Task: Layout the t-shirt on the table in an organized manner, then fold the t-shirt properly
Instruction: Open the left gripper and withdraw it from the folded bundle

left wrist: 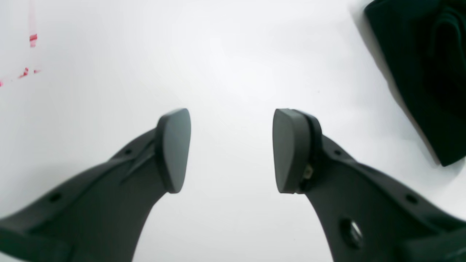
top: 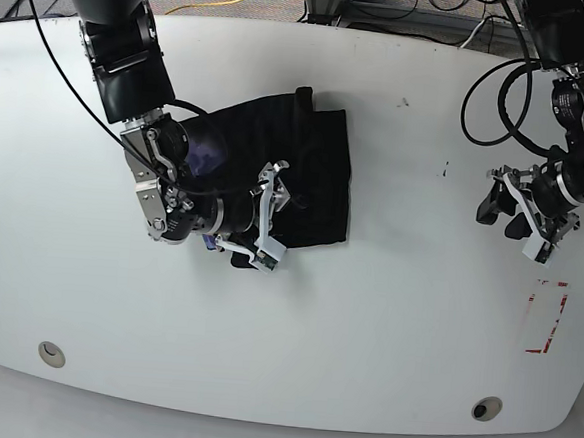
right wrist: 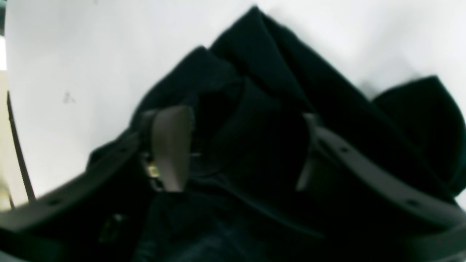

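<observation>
The black t-shirt (top: 317, 151) lies bunched in a rough heap on the left half of the white table (top: 364, 334), a bit of purple print (top: 212, 159) showing by the arm. My right gripper (top: 269, 215) is held up over the heap's near edge. In the right wrist view its fingers (right wrist: 171, 149) stand apart with raised folds of the t-shirt (right wrist: 255, 72) between them, and the view is blurred. My left gripper (left wrist: 231, 151) hovers open over bare table far to the right (top: 503, 216), with only a corner of the t-shirt (left wrist: 429, 72) at the frame's top right.
A red-outlined rectangle mark (top: 546, 317) sits near the right edge, just in front of my left gripper; bits of it (left wrist: 32, 38) show in the left wrist view. Round metal fittings sit at the front left (top: 50, 352) and front right (top: 486, 408). Cables trail behind the table.
</observation>
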You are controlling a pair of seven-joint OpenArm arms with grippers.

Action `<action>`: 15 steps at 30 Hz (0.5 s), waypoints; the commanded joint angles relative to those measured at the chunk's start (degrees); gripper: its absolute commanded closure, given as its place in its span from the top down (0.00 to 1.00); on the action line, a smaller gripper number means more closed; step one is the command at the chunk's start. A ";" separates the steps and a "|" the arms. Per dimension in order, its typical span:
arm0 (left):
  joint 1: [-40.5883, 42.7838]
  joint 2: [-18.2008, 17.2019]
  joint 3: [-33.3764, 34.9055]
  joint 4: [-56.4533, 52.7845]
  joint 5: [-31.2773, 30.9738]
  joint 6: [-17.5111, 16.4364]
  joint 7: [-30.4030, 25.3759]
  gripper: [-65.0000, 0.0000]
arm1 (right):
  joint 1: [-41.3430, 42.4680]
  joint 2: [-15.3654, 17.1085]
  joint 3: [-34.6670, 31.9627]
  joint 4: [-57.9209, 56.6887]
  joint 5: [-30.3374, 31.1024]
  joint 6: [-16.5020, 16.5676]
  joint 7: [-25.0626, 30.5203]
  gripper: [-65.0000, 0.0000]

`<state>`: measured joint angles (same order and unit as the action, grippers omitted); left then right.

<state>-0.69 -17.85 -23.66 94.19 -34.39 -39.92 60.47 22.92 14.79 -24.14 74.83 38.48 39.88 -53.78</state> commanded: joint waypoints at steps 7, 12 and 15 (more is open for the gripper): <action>-0.85 -1.01 -0.38 0.97 -0.99 -0.08 -1.26 0.51 | 1.48 -0.06 0.18 1.17 1.04 0.12 1.43 0.06; -0.85 -1.01 -0.30 0.97 -0.99 -0.08 -1.26 0.51 | 1.48 -0.24 0.18 1.61 1.04 0.12 1.43 0.00; -0.85 -1.01 -0.30 0.97 -0.99 -0.08 -1.26 0.51 | 1.39 -0.24 0.18 3.90 1.04 0.12 1.43 0.00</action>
<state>-0.67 -17.82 -23.64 94.19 -34.41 -39.92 60.45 22.76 14.59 -24.34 75.40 38.54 39.86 -53.65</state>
